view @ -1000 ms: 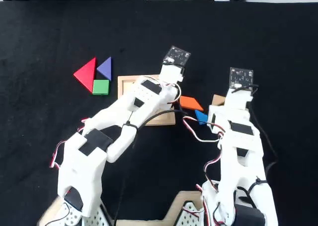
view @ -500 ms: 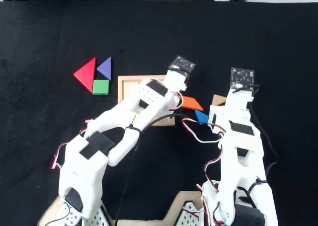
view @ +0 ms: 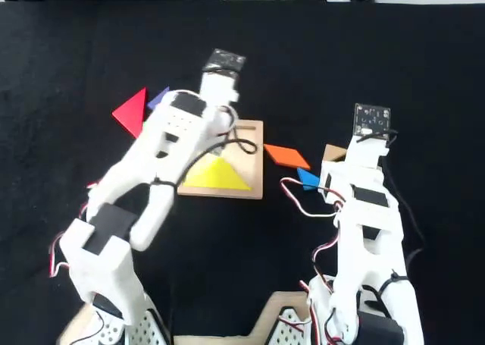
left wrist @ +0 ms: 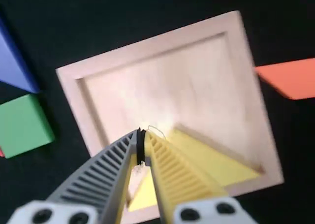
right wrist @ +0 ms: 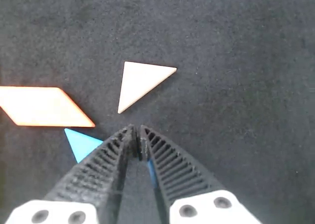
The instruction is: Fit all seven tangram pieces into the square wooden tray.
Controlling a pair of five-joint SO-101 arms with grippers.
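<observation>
The square wooden tray [view: 259,163] holds a large yellow triangle [view: 216,174] along its near side. My left gripper [left wrist: 141,135] is shut and empty, hovering over the tray floor [left wrist: 147,48] at the tip of the yellow triangle [left wrist: 211,160]. Left of the tray lie a red triangle [view: 132,111], a purple-blue triangle [left wrist: 12,61] and a green square [left wrist: 24,125]. To its right are an orange parallelogram [view: 286,155], a light-blue triangle [view: 307,178] and a pale triangle [right wrist: 140,81]. My right gripper [right wrist: 136,135] is shut and empty, beside the light-blue triangle [right wrist: 83,143].
Black cloth covers the whole table. The left arm [view: 167,148] lies across the tray's left half and hides the green square in the high view. The right arm [view: 364,201] stands just right of the loose pieces. Wooden arm bases [view: 273,315] sit at the near edge.
The left arm has swung left from the tray's right edge to its back left part, uncovering the yellow triangle. The right arm has stayed put.
</observation>
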